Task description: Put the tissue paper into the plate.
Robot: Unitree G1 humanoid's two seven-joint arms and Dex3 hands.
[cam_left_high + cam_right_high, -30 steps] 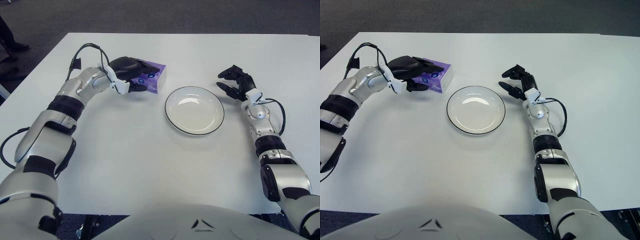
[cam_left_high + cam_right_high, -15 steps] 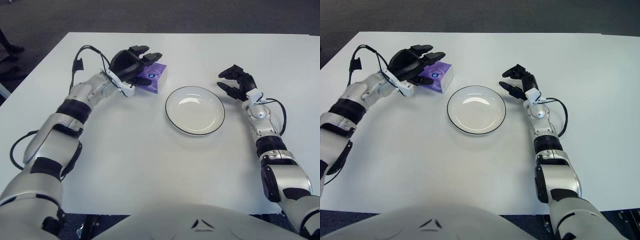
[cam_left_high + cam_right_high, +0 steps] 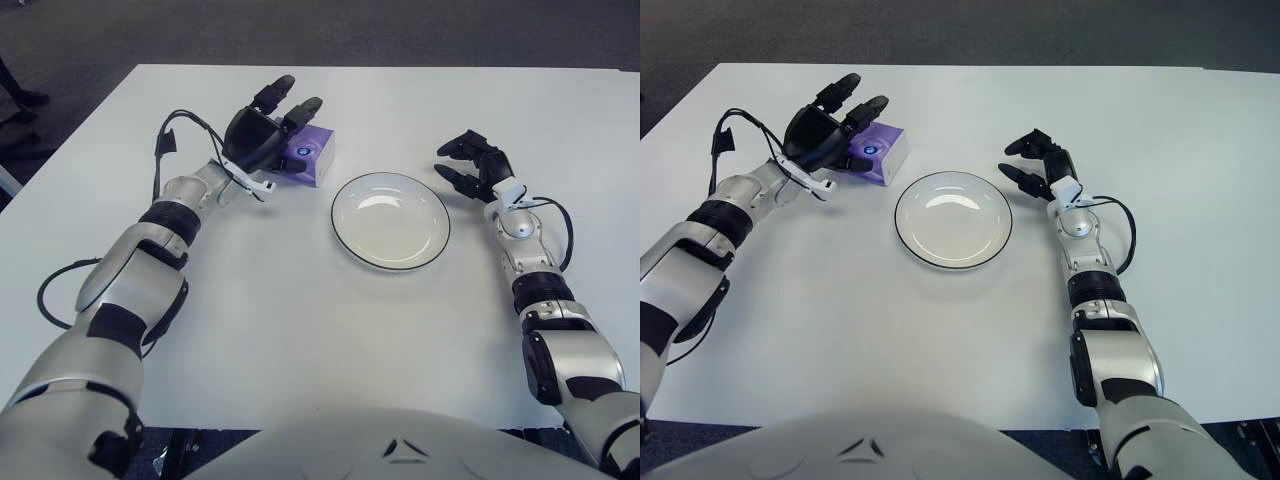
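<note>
Tissue pack, purple, sits on white table just left of plate. Left hand hovers at its left edge, fingers spread, holding nothing. Right hand beside plate's right rim, fingers loosely parted.

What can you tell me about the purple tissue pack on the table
The tissue pack is a small purple packet with a pale side face and a round printed mark on top. It lies flat on the white table, just up and left of the plate, not in it. The left hand shows at its left side, fingers spread and raised, not gripping it.
</note>
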